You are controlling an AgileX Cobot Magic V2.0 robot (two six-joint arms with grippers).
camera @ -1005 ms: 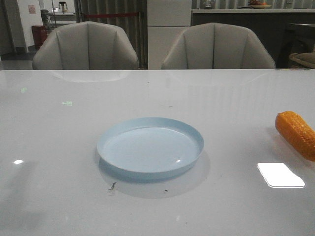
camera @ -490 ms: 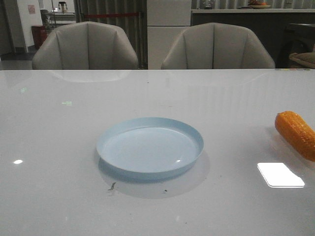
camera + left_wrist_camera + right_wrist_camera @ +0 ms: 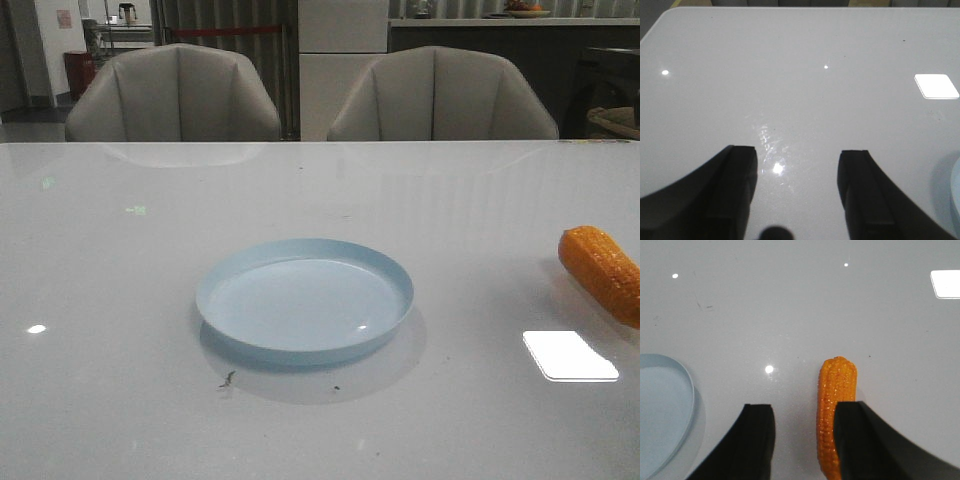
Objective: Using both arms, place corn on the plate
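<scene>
The pale blue plate [image 3: 305, 300] sits empty at the middle of the white table. The orange corn [image 3: 602, 272] lies on the table at the right edge, partly cut off by the frame. In the right wrist view the corn [image 3: 835, 400] lies under my open right gripper [image 3: 804, 412], partly behind one finger, and the plate's rim [image 3: 687, 385] shows to one side. My left gripper [image 3: 797, 160] is open and empty over bare table, with a sliver of the plate [image 3: 956, 200] at the frame edge. Neither gripper shows in the front view.
Two grey chairs [image 3: 175, 95] [image 3: 440, 95] stand behind the table's far edge. Small dark specks [image 3: 228, 379] lie on the table just in front of the plate. A bright light reflection [image 3: 570, 355] lies near the corn.
</scene>
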